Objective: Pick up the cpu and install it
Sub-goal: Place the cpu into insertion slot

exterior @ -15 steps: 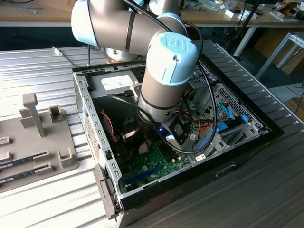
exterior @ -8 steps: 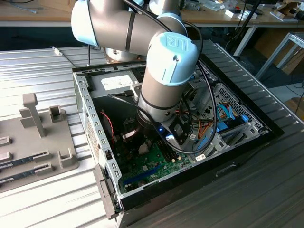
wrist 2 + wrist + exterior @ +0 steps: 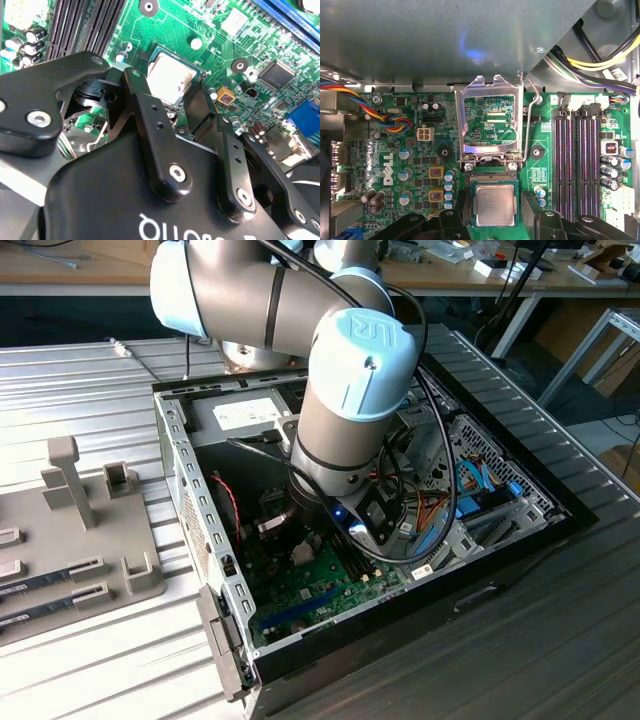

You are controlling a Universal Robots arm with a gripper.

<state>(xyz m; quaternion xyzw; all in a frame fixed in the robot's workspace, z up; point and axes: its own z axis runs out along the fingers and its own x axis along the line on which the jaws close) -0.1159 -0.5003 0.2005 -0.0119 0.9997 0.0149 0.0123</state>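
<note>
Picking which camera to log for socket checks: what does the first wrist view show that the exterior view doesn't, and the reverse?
First wrist view: the cpu lying in its socket between the gripper's fingers, and the metal retention frame swung open.
Exterior view: the whole open case, the arm, and a grey fixture tray beside the case.
Both: the green motherboard.

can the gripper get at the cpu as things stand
Probably yes. The gripper is already down at the cpu, its fingers flanking the chip on two sides. The socket's metal frame is swung up and back, so nothing covers the chip.
</note>
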